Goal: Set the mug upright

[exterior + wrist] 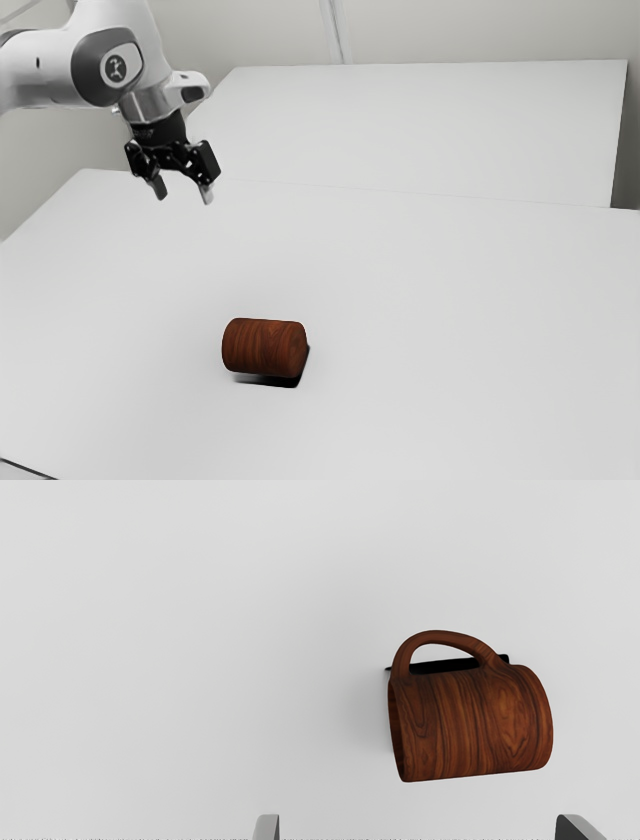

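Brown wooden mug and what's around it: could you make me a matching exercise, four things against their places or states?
1. Brown wooden mug
2. Brown wooden handle
3. Black two-fingered pincer
4. Smooth white table

A. Beneath the mug
B. In the air, fingers apart
C. Lying on its side
D. Curved into a loop

Pairs: 1-C; 2-D; 3-B; 4-A

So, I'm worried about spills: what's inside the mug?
Inside the mug, a dark sliver of inner wall is visible; anything deeper is hidden by the mug's near side.
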You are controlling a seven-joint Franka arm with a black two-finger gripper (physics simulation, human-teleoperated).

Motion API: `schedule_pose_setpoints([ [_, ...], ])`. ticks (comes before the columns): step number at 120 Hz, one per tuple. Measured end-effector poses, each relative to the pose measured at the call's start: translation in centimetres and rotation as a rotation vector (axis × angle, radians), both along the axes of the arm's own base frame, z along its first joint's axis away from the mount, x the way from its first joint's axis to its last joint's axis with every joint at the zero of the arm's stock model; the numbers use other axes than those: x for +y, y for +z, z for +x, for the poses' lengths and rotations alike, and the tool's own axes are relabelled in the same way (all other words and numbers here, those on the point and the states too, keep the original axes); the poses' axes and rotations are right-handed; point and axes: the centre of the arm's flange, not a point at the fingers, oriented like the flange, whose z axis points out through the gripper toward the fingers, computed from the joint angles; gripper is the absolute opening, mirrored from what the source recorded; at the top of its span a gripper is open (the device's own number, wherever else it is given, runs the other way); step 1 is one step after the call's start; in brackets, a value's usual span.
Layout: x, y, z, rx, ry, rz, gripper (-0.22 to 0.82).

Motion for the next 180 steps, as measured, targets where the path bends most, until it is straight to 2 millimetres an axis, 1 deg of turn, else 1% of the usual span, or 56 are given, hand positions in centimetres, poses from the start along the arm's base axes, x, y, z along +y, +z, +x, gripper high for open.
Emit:
schedule_pose_setpoints([
  [9, 1.1, -2.1, -0.7, 0.02, 0.028, -0.011, 0.6],
  [16, 1.7, -3.1, -1.8, 0.019, 0.044, -0.014, 0.6],
  [24, 1.5, -4.3, -2.8, 0.019, 0.049, -0.024, 0.6],
  [34, 1.4, -6.3, -3.7, 0.037, 0.064, -0.052, 0.6],
  [44, 1.7, -7.9, -4.4, 0.05, 0.093, -0.09, 0.6],
  [52, 1.6, -9.1, -5.4, 0.052, 0.11, -0.115, 0.6],
  [63, 1.9, -11.2, -6.5, 0.051, 0.128, -0.147, 0.6],
  [72, 2.0, -12.4, -6.8, 0.04, 0.134, -0.177, 0.6],
  [94, 3.9, -14.6, -7.3, 0.015, 0.153, -0.263, 0.6],
  [112, 4.8, -16.1, -7.6, 0.006, 0.154, -0.342, 0.6],
  [128, 5.7, -18.1, -8.5, 0.004, 0.15, -0.438, 0.6],
  [152, 6.5, -20.7, -9.3, -0.019, 0.112, -0.587, 0.6],
  [164, 6.6, -22.6, -9.8, -0.016, 0.091, -0.657, 0.6],
  [180, 6.1, -25.4, -9.6, -0.007, 0.067, -0.758, 0.6],
])
